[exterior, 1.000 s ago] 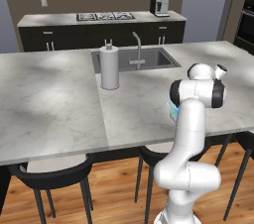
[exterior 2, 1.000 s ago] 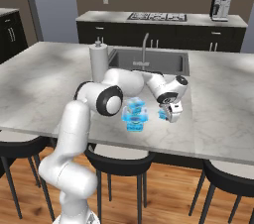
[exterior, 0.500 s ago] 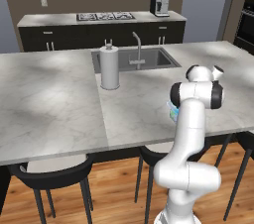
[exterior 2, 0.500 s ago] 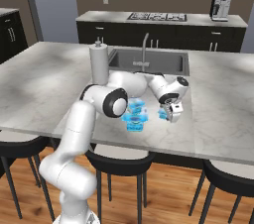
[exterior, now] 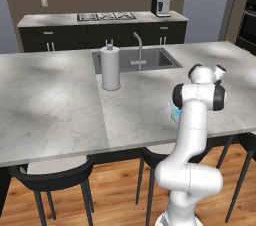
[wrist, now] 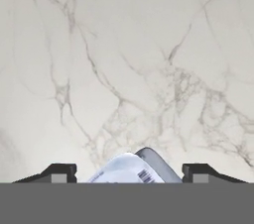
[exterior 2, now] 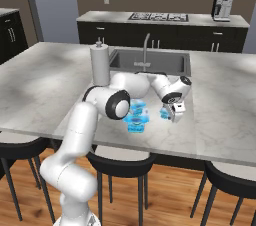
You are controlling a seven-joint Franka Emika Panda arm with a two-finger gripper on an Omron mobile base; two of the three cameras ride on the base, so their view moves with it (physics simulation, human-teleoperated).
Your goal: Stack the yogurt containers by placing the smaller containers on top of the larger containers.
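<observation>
**Jaws straddle the small yogurt pack on the marble**

You have the gripper point(wrist: 125, 172) lowered over the counter point(wrist: 124, 59) with its fingertips point(wrist: 59, 172) spread wide, one on each side of the smaller yogurt pack point(wrist: 128, 171), whose pale top with a barcode sits between them. You cannot tell whether the tips touch it yet, so a grasp is not confirmed. From the right base view, the gripper point(exterior 2: 173, 115) hangs over that small pack point(exterior 2: 165, 114), and the larger teal pack point(exterior 2: 136, 118) stands just beside the hand, near the forearm
</observation>
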